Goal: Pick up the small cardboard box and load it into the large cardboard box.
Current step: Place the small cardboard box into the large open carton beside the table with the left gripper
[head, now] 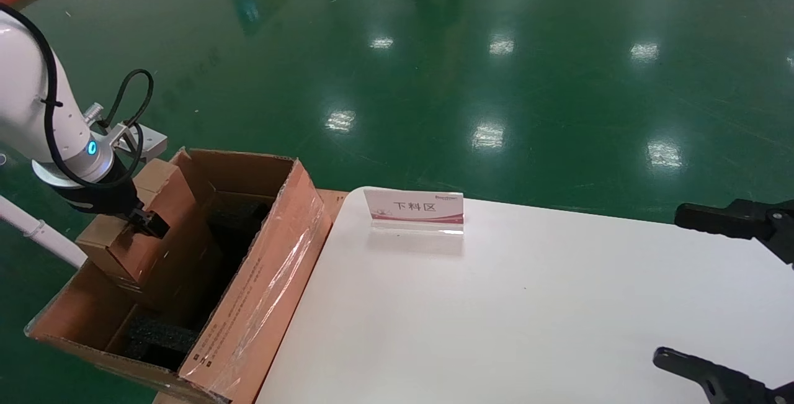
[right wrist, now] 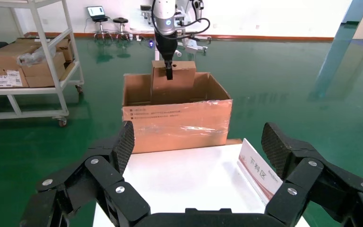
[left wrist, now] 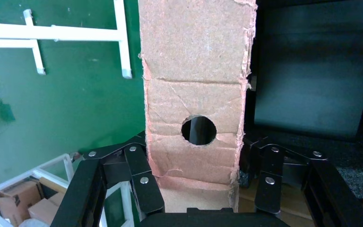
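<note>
My left gripper (head: 146,221) is shut on the small cardboard box (head: 133,236), a plain brown carton. It holds the box tilted, with its lower part inside the large cardboard box (head: 267,267), against that box's left wall. In the left wrist view the fingers (left wrist: 144,175) clamp both sides of the small box (left wrist: 196,56), just below its round hole (left wrist: 198,130). Black foam (head: 155,336) lies inside the large box. My right gripper (head: 707,292) is open and empty over the table's right side. Its view shows the large box (right wrist: 177,125) and the small box (right wrist: 172,82) far ahead.
A white table (head: 527,317) stands right of the large box, with a small sign stand (head: 414,210) near its far edge. Green floor surrounds it. A shelf trolley with cartons (right wrist: 23,61) stands far off beyond the large box.
</note>
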### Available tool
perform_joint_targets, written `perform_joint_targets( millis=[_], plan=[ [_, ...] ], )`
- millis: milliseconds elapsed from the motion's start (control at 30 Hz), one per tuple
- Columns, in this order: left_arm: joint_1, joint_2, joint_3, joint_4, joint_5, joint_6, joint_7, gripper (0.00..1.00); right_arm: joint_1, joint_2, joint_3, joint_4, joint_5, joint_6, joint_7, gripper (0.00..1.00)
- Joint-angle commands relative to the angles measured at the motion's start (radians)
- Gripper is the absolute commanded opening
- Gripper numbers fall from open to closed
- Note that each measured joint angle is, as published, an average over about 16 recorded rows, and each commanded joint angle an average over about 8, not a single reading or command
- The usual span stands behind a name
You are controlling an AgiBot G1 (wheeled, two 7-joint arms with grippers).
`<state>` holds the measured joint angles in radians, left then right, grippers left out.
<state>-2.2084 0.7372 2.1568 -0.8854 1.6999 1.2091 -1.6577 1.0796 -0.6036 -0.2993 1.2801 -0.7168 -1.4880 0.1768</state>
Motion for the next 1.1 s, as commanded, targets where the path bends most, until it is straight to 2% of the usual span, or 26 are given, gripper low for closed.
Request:
perform_joint_targets(
  millis=[33, 400, 433, 467, 667, 700, 733, 1100],
  plan=[
    [0.01, 0.003, 0.0, 0.009, -0.003, -0.004, 0.001, 0.0, 0.0, 0.0, 0.0, 0.0, 0.0, 0.0, 0.0, 1.0],
    [0.088, 0.042, 0.011, 0.09, -0.009, -0.023, -0.005, 0.0, 0.0, 0.0, -0.001, 0.0, 0.0, 0.0, 0.0, 1.0],
    [0.093, 0.047, 0.011, 0.099, -0.009, -0.025, -0.004, 0.04, 0.0, 0.0, -0.001, 0.0, 0.0, 0.0, 0.0, 1.0],
    [0.098, 0.051, 0.012, 0.107, -0.009, -0.026, -0.003, 0.12, 0.0, 0.0, -0.001, 0.0, 0.001, 0.0, 0.0, 1.0],
    [0.116, 0.069, 0.013, 0.143, -0.01, -0.029, 0.004, 0.88, 0.0, 0.0, -0.001, 0.0, 0.001, 0.001, -0.001, 1.0],
    [0.117, 0.07, 0.013, 0.145, -0.01, -0.03, 0.005, 0.96, 0.0, 0.0, -0.001, 0.0, 0.001, 0.001, -0.001, 1.0],
    [0.119, 0.071, 0.012, 0.147, -0.011, -0.03, 0.005, 1.0, 0.0, 0.001, -0.001, 0.0, 0.001, 0.001, -0.001, 1.0],
    [0.115, 0.068, 0.013, 0.142, -0.011, -0.029, 0.004, 1.0, 0.0, 0.001, -0.001, 0.0, 0.001, 0.001, -0.001, 1.0]
  ],
)
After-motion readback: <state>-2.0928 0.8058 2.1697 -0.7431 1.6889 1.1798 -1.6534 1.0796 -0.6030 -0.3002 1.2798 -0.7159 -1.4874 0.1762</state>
